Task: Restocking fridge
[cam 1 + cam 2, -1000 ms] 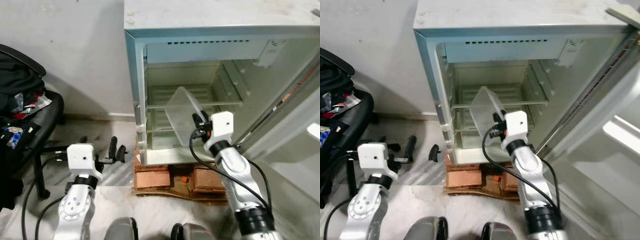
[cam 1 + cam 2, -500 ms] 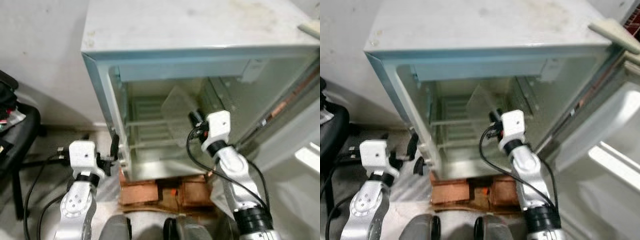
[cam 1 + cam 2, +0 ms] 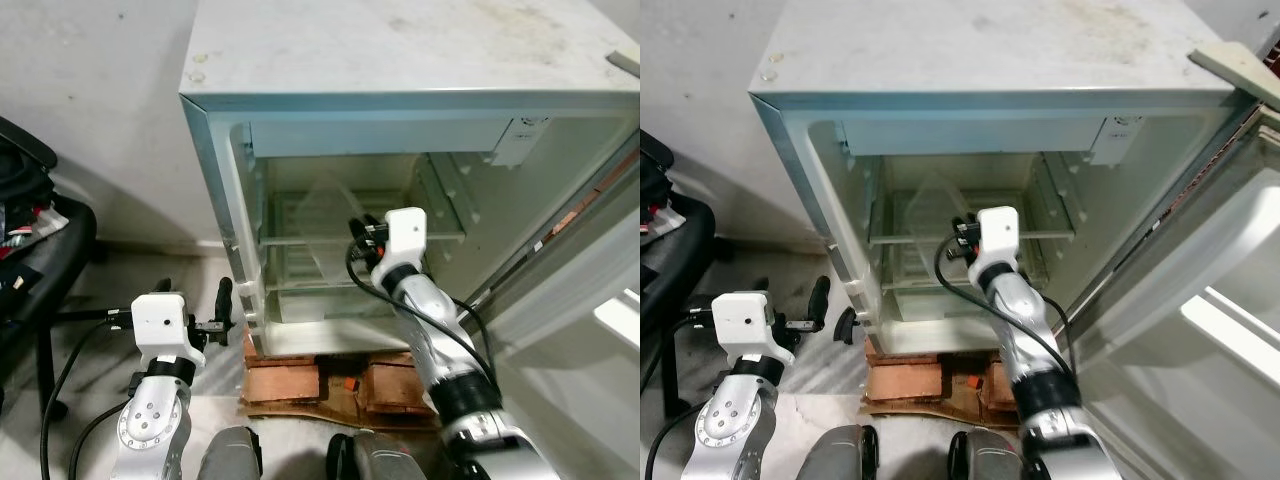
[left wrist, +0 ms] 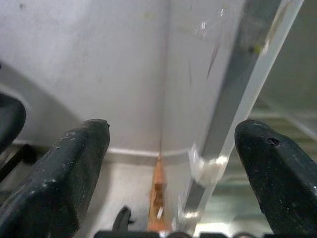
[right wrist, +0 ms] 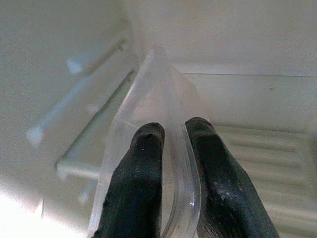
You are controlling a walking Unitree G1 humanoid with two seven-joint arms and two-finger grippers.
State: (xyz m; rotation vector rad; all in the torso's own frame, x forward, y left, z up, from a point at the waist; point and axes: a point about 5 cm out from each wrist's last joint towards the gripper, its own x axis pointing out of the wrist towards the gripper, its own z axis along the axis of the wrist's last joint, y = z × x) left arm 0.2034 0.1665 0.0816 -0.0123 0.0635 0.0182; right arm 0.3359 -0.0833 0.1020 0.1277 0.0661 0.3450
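A small pale fridge (image 3: 400, 60) stands open on a base of bricks (image 3: 300, 375). My right gripper (image 3: 356, 232) reaches into its cavity, shut on the rim of a clear plastic container (image 3: 322, 203). The container sits tilted at the level of the glass shelf (image 3: 445, 238). The right wrist view has both fingers (image 5: 143, 168) pinching the container's edge (image 5: 158, 84). My left gripper (image 3: 200, 300) hangs low beside the fridge's left front edge, open and holding nothing (image 4: 168, 163).
The fridge door (image 3: 590, 290) is swung open at the right. A black office chair (image 3: 40, 230) piled with clothes stands at the left against the wall. Cables trail on the marble floor (image 3: 90, 400) by my left arm.
The view has shifted as I moved. My right gripper has carried the clear container from the fridge's opening further inside, up to the shelf. The left gripper stays low by the fridge's left edge.
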